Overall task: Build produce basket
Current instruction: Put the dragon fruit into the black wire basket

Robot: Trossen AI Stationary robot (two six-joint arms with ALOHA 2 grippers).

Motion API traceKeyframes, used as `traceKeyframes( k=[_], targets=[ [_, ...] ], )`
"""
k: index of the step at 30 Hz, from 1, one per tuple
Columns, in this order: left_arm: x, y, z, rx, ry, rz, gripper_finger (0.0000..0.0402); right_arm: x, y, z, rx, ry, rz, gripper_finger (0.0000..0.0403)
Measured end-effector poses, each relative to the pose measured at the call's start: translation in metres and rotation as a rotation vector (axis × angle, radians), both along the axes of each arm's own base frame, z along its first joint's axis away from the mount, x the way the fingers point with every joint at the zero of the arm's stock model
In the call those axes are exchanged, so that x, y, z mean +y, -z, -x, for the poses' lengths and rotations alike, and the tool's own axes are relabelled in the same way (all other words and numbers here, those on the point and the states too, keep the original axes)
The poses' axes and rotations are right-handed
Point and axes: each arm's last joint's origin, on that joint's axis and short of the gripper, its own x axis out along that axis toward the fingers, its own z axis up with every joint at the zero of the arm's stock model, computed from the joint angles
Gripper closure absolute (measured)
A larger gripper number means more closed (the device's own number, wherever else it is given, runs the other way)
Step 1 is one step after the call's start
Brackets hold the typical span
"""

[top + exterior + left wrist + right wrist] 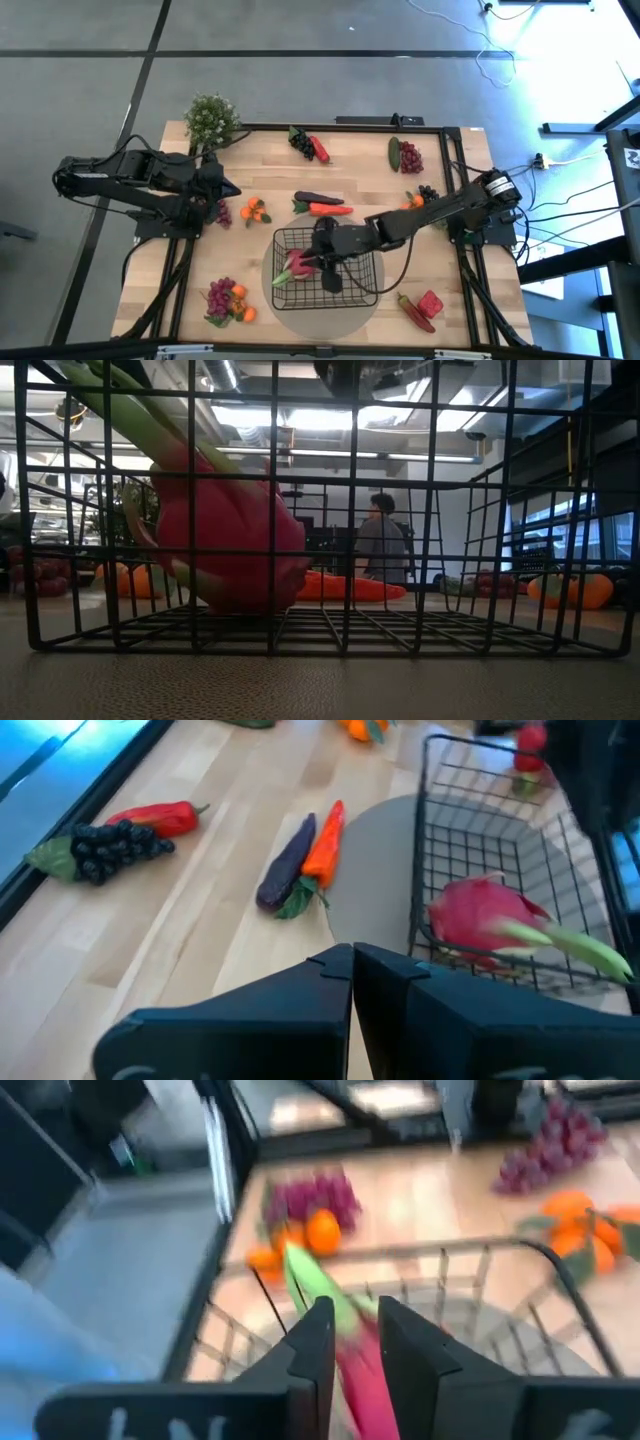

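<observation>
Apparently unlabelled, pink radish (299, 264) in basket (365, 280), right end effector (322, 262) above it

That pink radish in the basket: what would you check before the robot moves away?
1. Right gripper off the pink radish stem: ok.
2. Radish inside the basket walls: ok.
3. Radish resting on the basket floor: cannot tell.
4. Basket sitting flat on the grey mat: ok.
5. Left gripper shut, away from the basket: ok.
</observation>
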Motion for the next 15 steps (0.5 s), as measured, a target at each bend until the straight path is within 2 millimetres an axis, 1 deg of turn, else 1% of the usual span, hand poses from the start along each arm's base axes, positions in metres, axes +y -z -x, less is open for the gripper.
traceKeyframes(
  k=[3, 5, 13, 15],
  targets=[
    [-0.001, 0.000, 0.000, 0.005, 0.044, -0.006, 0.0401, -0.001, -0.017, 0.001, 0.063, -0.029, 0.073, 0.0335],
    [-0.001, 0.000, 0.000, 0.007, 0.061, -0.011, 0.0401, -0.001, -0.023, 0.002, 0.083, -0.034, 0.085, 0.0335],
    [-0.001, 0.000, 0.000, 0.013, 0.095, -0.060, 0.0401, 0.001, -0.020, 0.001, 0.103, -0.069, 0.070, 0.0335],
    [-0.002, 0.000, 0.000, 0.016, 0.128, -0.068, 0.0401, 0.001, -0.020, 0.001, 0.103, -0.069, 0.070, 0.0335]
  ],
)
